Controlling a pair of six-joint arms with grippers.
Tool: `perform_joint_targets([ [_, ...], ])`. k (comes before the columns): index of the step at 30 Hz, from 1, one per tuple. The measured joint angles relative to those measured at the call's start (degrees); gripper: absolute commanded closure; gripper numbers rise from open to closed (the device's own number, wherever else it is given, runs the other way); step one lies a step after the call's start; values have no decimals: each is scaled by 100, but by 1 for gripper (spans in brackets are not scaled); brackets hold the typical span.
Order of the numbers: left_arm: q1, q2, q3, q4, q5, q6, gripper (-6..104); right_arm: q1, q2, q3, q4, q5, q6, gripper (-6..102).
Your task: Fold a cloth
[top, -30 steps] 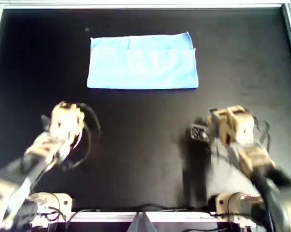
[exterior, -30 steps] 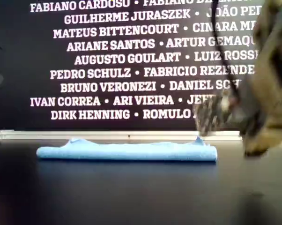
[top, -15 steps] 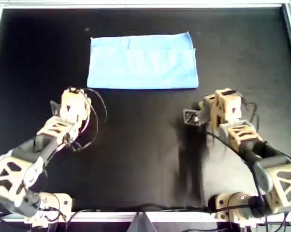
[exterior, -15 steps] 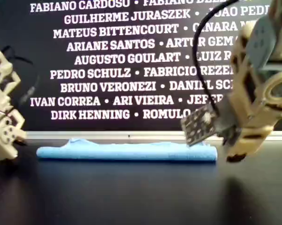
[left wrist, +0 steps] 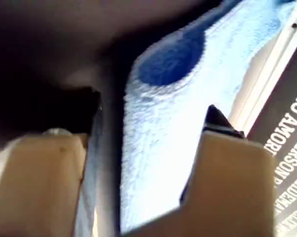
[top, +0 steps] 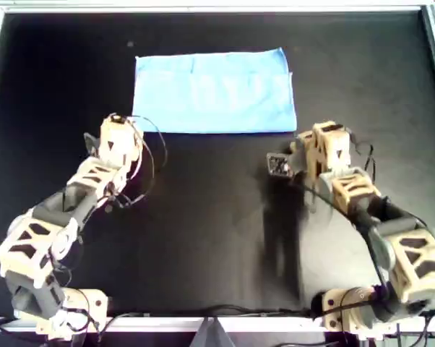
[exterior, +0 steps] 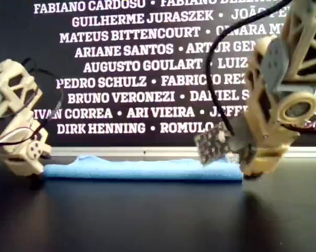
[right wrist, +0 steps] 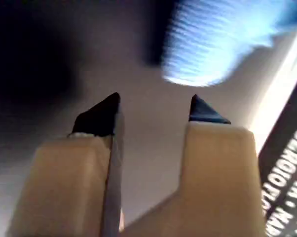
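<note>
The light-blue cloth (top: pixel 214 90) lies flat as a wide rectangle at the far middle of the black mat, and shows low in the exterior view (exterior: pixel 142 170). My first gripper (top: pixel 118 126) is open just beside the cloth's near left corner in the overhead view, low over the mat (exterior: pixel 34 168). In the first wrist view its jaws (left wrist: pixel 153 106) stand apart with the cloth's edge (left wrist: pixel 163 158) between and beyond them. My second gripper (top: pixel 322 134) is open and empty just off the near right corner (exterior: pixel 255 168). In the second wrist view (right wrist: pixel 154 101) the cloth (right wrist: pixel 222 44) lies ahead of the tips, not touching.
A white metal rail (top: pixel 203 7) borders the black mat (top: pixel 217 217) at the far side and both ends. A dark wall with white names (exterior: pixel 121 79) stands behind the cloth. A small camera board (top: pixel 279 165) sticks out beside the second gripper.
Both arms have reached forward from near the front of the mat to the cloth's near corners. The cloth has not moved.
</note>
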Motion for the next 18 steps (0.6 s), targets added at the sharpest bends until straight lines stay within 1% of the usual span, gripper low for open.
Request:
perform_joint_targets([
  [5, 0, -62, -132, -35, 0, 0, 24, 97, -114, -132, 0, -44, 0, 40],
  [6, 0, -79, -149, -35, 0, 0, 24, 97, -105, -132, 0, 0, 0, 40],
  [10, 0, -237, -272, -70, 0, 9, 24, 26, -123, -167, 0, 0, 0, 40],
  [12, 0, -281, -378, -62, 0, 44, 24, 26, -185, -185, 0, 0, 0, 40],
  [14, 0, -316, -439, -53, 0, 167, 24, 26, -308, -185, 18, 0, 0, 40],
  [17, 0, -396, -501, -44, 0, 299, 24, 35, -378, -352, 272, 0, -9, 36],
  [18, 0, -404, -519, -44, 0, 299, 24, 35, -422, -563, 378, 0, -9, 34],
])
